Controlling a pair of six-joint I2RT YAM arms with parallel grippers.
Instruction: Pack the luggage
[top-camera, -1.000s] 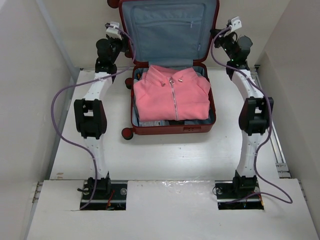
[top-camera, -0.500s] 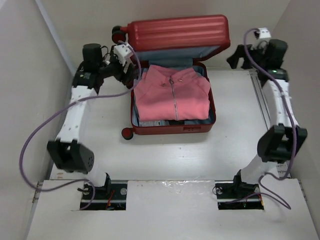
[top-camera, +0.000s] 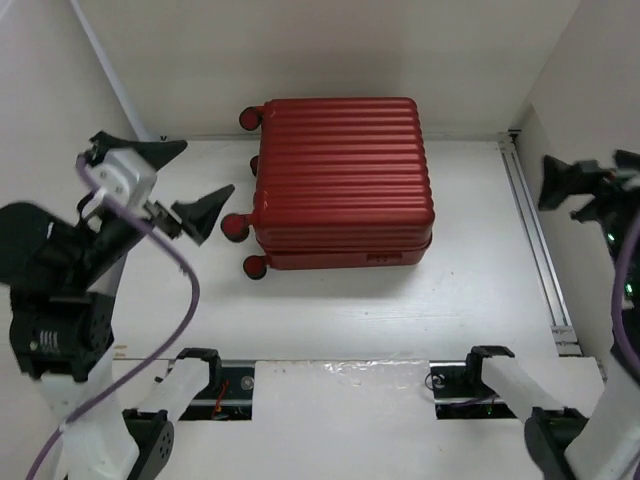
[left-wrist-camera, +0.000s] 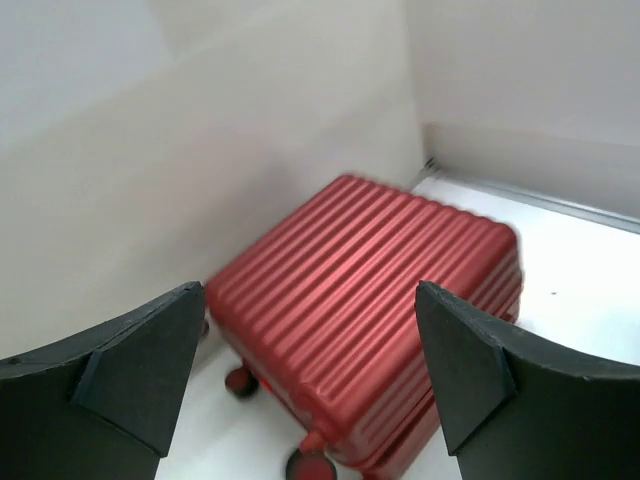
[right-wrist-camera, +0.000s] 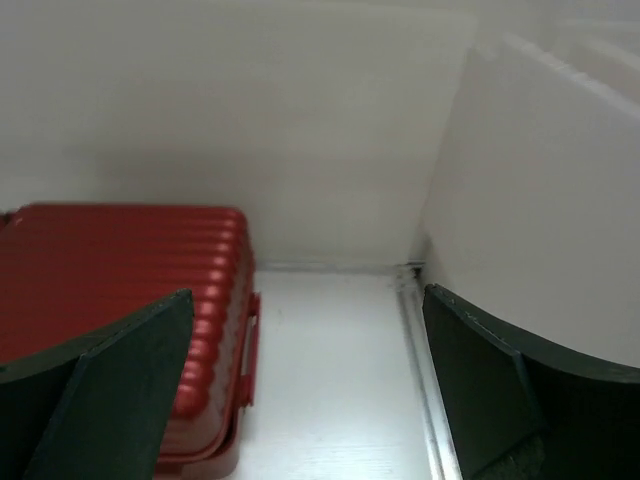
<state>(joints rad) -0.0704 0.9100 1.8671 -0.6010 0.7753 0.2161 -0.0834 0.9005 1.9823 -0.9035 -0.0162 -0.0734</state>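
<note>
The luggage (top-camera: 345, 180) lies flat and closed in the middle of the table, its dark-red ribbed lid facing up and its small wheels (top-camera: 236, 227) pointing left. Whatever is inside is hidden. My left gripper (top-camera: 178, 185) hangs in the air left of the wheels, open and holding nothing. In the left wrist view the luggage (left-wrist-camera: 370, 300) shows between the spread black fingers (left-wrist-camera: 130, 370) of that gripper (left-wrist-camera: 310, 292). My right gripper (top-camera: 592, 185) is raised at the far right, well clear of the case and open. In its wrist view the gripper (right-wrist-camera: 308, 295) frames bare table, with the luggage (right-wrist-camera: 120, 290) at the left.
White walls close in the table on the left, back and right. A metal rail (top-camera: 530, 230) runs along the table's right side. The arm bases (top-camera: 200, 375) sit at the near edge. A purple cable (top-camera: 175, 290) loops off the left arm. The case's side handle (right-wrist-camera: 247, 350) faces right.
The lid has swung down from upright to shut, hiding the pink garment. Both arms have pulled back from the lid to the sides, and both grippers have opened.
</note>
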